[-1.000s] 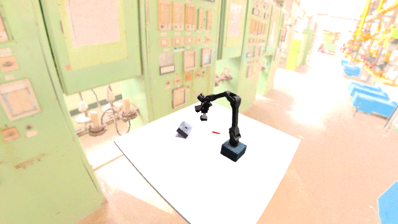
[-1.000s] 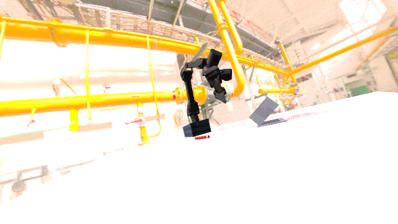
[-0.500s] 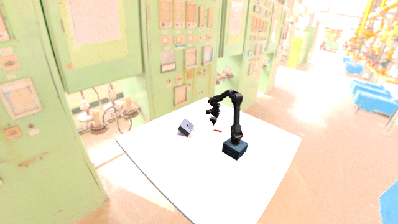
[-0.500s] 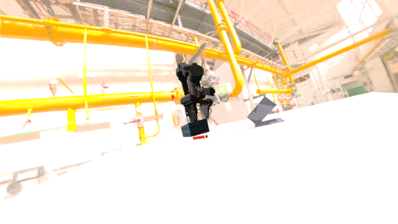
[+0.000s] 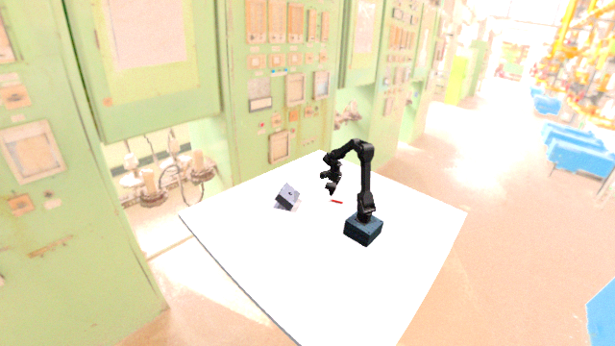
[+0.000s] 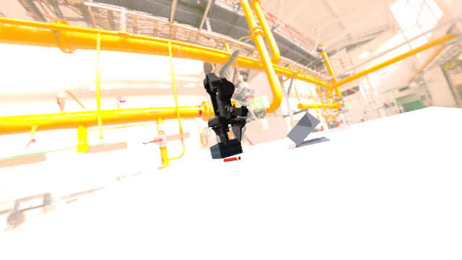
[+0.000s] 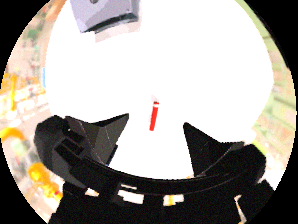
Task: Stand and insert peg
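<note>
The red peg (image 5: 336,202) (image 6: 232,159) (image 7: 154,117) lies flat on the table. Its white band is near the end on the panel's side, at the upper end in the wrist view. The grey sloped panel (image 5: 288,194) (image 6: 303,129) (image 7: 107,12) stands apart from the peg. Its one dark hole (image 5: 290,193) shows in its face, and is cut by the top edge in the wrist view. My gripper (image 5: 328,185) (image 6: 233,141) (image 7: 157,120) is open and empty, above the table and the peg. In the wrist view the peg shows between the two fingertips, untouched.
The white table (image 5: 307,269) carries the arm's dark blue base block (image 5: 363,230) (image 6: 226,149), which stands on the far side of the peg from the panel. The table's edge runs behind the panel, near green cabinets (image 5: 283,115).
</note>
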You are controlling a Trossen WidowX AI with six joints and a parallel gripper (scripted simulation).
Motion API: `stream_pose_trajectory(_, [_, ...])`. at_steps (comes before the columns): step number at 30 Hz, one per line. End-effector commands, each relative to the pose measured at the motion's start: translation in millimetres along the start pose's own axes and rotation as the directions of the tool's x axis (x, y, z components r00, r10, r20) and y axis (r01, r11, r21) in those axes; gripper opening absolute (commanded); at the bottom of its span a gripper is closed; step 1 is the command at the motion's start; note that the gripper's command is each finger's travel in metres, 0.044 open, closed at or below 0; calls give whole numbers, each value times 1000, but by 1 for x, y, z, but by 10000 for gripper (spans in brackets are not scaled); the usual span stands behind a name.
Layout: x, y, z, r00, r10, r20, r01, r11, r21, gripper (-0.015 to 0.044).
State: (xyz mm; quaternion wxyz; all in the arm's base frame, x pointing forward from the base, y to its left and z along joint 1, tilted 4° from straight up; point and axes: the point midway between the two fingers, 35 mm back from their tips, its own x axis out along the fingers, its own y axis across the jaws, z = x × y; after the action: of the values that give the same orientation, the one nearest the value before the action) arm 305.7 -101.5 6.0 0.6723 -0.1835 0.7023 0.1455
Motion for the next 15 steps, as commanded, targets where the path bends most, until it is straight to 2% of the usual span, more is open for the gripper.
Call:
stream_pose_trajectory(1, [7,1,0,1000,6,0,-6,1000,4,440])
stream_pose_trajectory(15, [30,1,0,1000,6,0,-6,1000,4,440])
